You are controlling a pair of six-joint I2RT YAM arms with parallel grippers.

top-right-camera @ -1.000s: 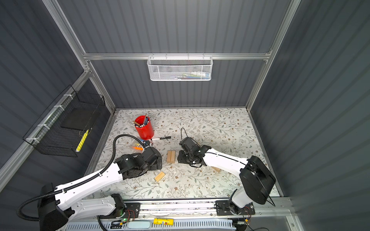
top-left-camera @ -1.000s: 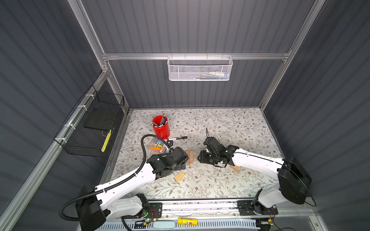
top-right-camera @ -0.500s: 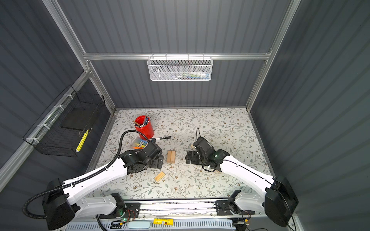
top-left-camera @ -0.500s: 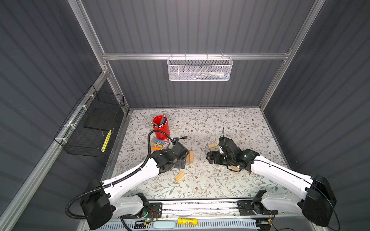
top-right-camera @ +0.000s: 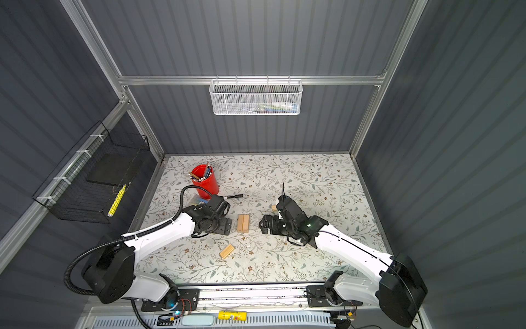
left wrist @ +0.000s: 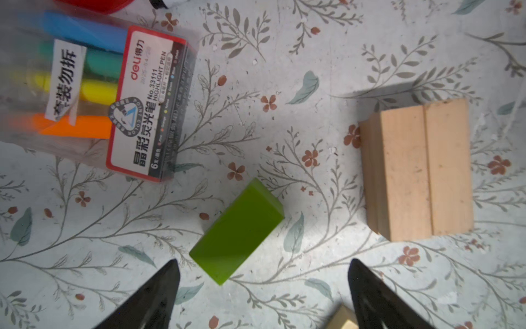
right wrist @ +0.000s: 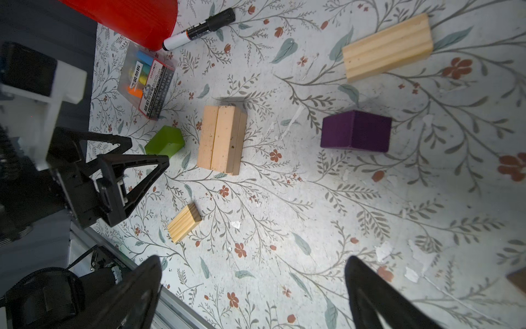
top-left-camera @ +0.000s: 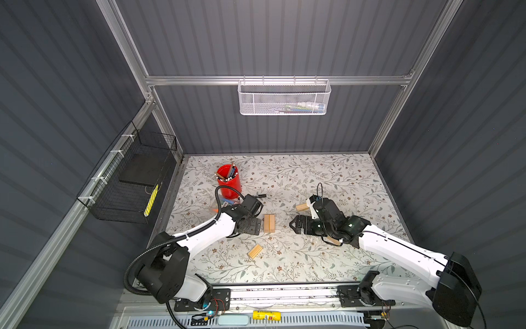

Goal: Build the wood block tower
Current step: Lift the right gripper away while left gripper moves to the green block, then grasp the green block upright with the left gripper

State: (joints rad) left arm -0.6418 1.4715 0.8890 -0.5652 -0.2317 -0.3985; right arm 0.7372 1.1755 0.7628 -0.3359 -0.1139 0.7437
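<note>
A low stack of pale wood blocks (top-left-camera: 269,223) (top-right-camera: 243,223) (left wrist: 415,171) (right wrist: 222,139), the start of the tower, stands mid-table, two bricks side by side on top. My left gripper (top-left-camera: 252,226) (left wrist: 263,284) hangs open just left of it, over a lime-green block (left wrist: 237,230) (right wrist: 165,142) that lies flat ahead of its fingertips. Right of the stack, my right gripper (top-left-camera: 296,225) (right wrist: 253,284) is open and empty. A purple block (right wrist: 355,131) lies ahead of it. Loose grooved bricks lie near the front (top-left-camera: 254,251) (right wrist: 184,222) and behind the right arm (top-left-camera: 302,206) (right wrist: 387,47).
A red pen cup (top-left-camera: 228,183) stands at the back left. A black marker (right wrist: 199,28) and a packet of highlighters (left wrist: 94,91) lie beside it. Another pale brick (top-left-camera: 333,241) shows under the right arm. A white basket (top-left-camera: 284,96) and a black wire basket (top-left-camera: 133,176) hang on the walls.
The right arm has drawn back to the right, away from the stack, and its jaws stand wider. The brick behind it is now uncovered. The left gripper has stayed beside the stack.
</note>
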